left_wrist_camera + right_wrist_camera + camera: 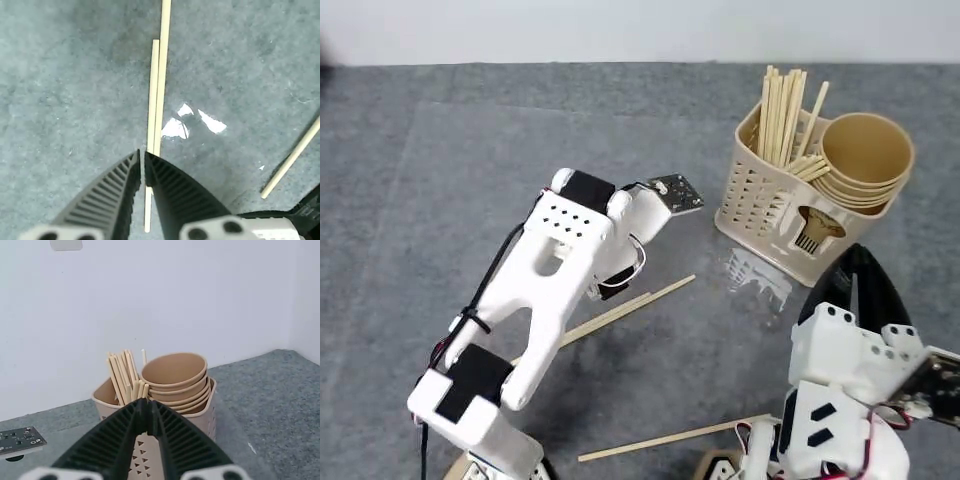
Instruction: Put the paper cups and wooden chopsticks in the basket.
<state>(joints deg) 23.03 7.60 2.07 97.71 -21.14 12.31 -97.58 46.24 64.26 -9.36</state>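
**A:** Chopsticks [630, 307], two of them, lie side by side out in the middle of the grey table [440, 180], well apart from the basket [760, 215]. The left gripper [141, 156] is just above them.

**B:** Has it got them?

**A:** The jaws are drawn in to a slit, and neither stick of the pair is between them. The other slips under a finger. The gripper holds nothing yet.

**B:** And the other arm?

**A:** The right gripper [148, 402] is empty, with its fingers pressed together. It sits close by the basket and points at it. Parked out of the way, I'd guess.

**B:** What's in the basket?

**A:** A bundle of sticks [780, 110] stands upright in one side, and the paper cups [865, 150] are nested in a stack in the other. A loose stick [670, 438] lies near the arms' bases, so there's more to fetch.
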